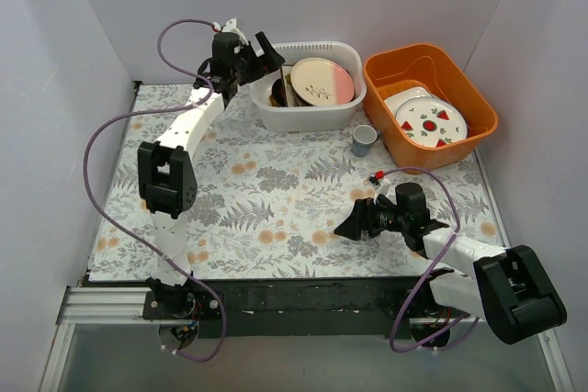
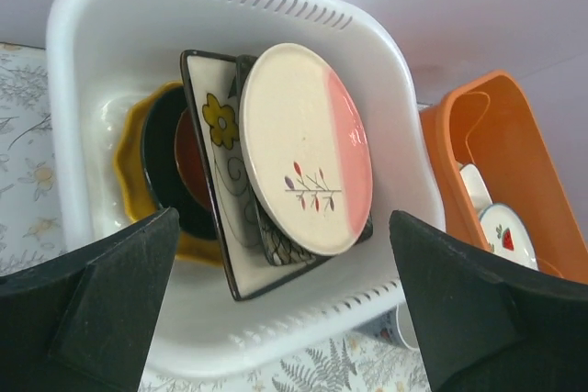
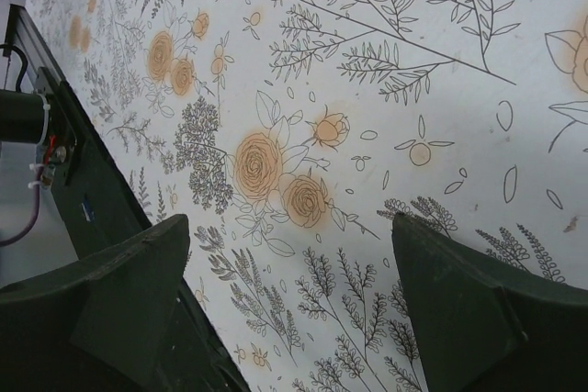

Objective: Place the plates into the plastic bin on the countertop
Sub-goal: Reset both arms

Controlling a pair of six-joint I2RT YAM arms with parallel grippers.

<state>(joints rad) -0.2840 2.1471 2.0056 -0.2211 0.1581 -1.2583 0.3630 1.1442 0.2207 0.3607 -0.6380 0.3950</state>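
The white plastic bin [image 1: 312, 117] [image 2: 110, 52] stands at the back of the fern-printed countertop [image 1: 276, 190] and holds several plates leaning on edge. A pink-and-cream round plate [image 1: 322, 80] [image 2: 308, 149] is in front. Behind it are a cream floral square plate [image 2: 214, 158] and a black patterned square one [image 2: 276, 247]. Further back lie a red plate [image 2: 188, 167], a dark brown one [image 2: 158, 167] and a yellow-orange scalloped one [image 2: 127, 181]. My left gripper [image 1: 267, 53] [image 2: 283, 218] hangs open just above the bin's left end, holding nothing. My right gripper [image 1: 351, 225] [image 3: 289, 222] stands open and empty low over the countertop [image 3: 386, 135].
An orange tub [image 1: 432, 66] [image 2: 478, 135] to the right of the bin holds white plates with red fruit marks [image 1: 430, 123]. A small patterned cup [image 1: 364, 140] stands between the two tubs. A tiny red connector sits on the right arm. White walls close in three sides.
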